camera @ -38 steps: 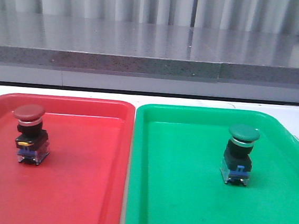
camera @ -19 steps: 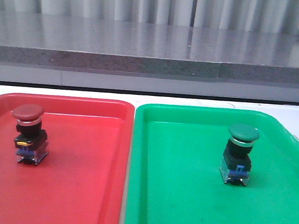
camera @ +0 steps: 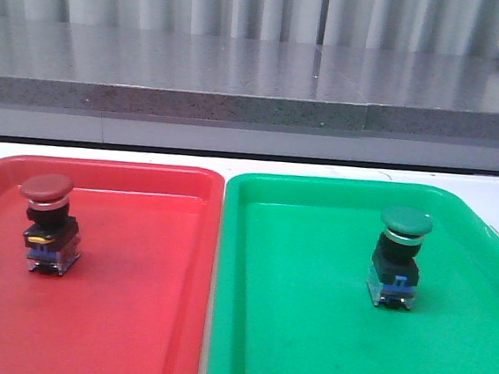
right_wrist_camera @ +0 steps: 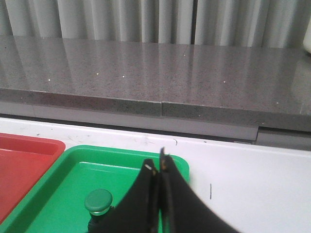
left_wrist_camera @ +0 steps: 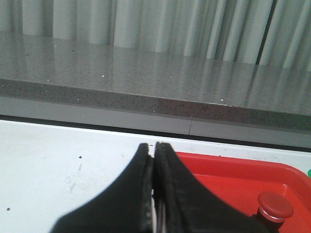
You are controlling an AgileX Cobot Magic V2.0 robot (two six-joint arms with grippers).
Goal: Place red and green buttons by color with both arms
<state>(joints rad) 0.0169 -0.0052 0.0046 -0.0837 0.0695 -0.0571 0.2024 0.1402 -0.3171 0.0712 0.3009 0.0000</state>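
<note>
— On the bench: red button (camera: 45, 220) standing upright in red tray (camera: 131, 317), green button (camera: 399, 256) upright in green tray (camera: 304, 351).
— Left pincer (left_wrist_camera: 153, 148) and right pincer (right_wrist_camera: 159, 165): both closed, empty.

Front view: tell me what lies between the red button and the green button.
Only tray: bare floor of the red tray, the two adjoining rims, then bare floor of the green tray separate the red button from the green button.
</note>
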